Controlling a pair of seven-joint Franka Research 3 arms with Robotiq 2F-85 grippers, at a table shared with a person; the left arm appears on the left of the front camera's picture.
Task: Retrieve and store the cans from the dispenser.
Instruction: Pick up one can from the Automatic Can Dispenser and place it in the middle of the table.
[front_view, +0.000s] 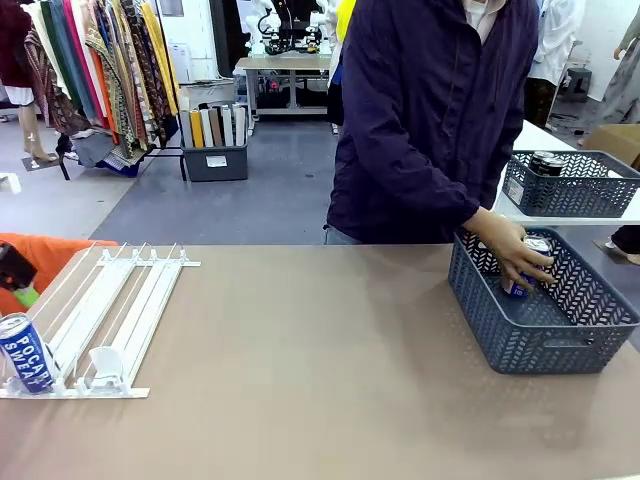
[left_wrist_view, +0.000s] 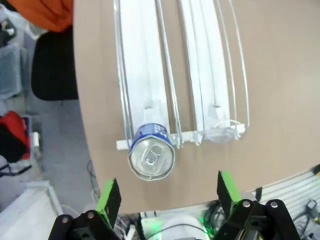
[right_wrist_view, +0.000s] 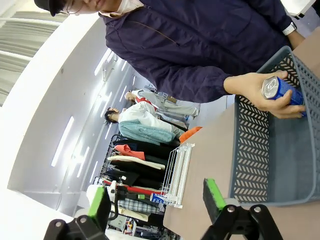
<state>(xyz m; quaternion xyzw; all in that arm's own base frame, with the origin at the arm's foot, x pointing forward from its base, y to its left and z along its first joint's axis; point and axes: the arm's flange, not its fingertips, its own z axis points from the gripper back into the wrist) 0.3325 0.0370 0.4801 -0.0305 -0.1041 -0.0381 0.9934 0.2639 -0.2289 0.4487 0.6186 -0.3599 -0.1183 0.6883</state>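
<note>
A blue Pocari Sweat can (front_view: 24, 352), white-lettered, stands upright at the near left end of the white dispenser (front_view: 110, 310), against its front lip by the table (front_view: 320, 400) edge. The left gripper (left_wrist_view: 167, 196) hangs over it, fingers spread wide, not touching. The right gripper (right_wrist_view: 156, 199) is spread and empty too. Far right, a person's hand (front_view: 510, 252) holds another blue can (right_wrist_view: 280, 90) inside the grey basket (front_view: 540, 345).

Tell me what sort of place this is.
Probably a robotics lab staged as a shop: a rail of colourful hanging clothes behind, plus a flat white sloped-rail can dispenser and dark grey mesh plastic basket on a brown worktable.
</note>
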